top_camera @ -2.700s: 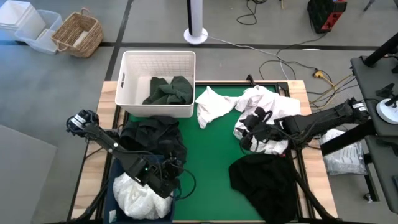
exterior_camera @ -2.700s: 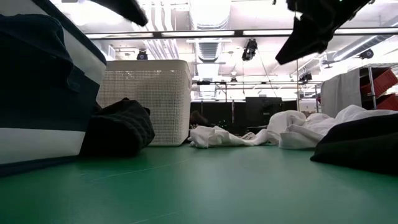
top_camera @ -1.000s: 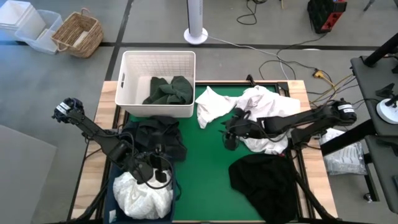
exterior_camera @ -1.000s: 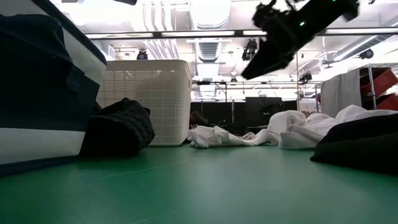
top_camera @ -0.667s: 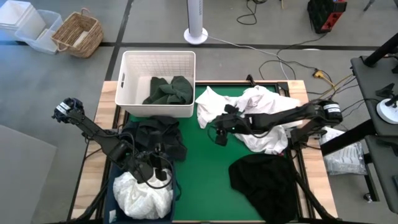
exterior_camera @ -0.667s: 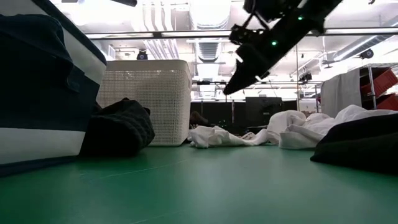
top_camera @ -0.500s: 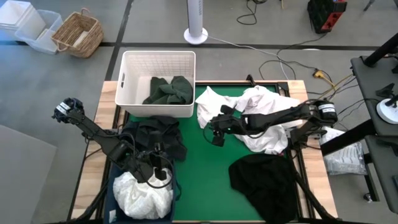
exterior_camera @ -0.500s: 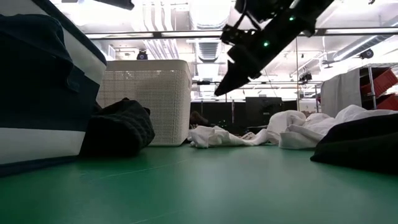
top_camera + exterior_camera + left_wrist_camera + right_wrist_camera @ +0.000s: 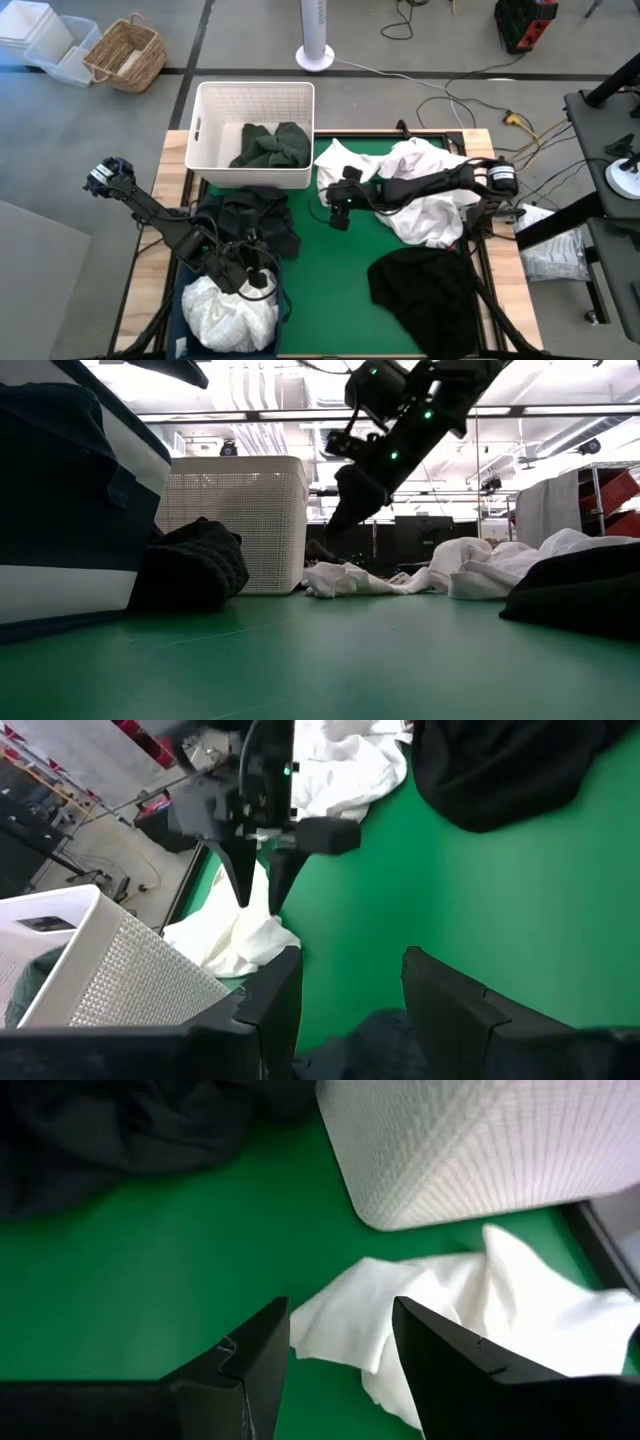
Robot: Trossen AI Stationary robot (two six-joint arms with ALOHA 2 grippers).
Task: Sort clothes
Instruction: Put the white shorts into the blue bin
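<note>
Right end effector hovering released right over the small white garment by the basket; left end effector released, near the bin.

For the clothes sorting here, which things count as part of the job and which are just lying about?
Job: white clothes, black garment, dark green clothes, white basket, navy bin, right gripper, left gripper.

Lying about: wicker basket, floor cables.
</note>
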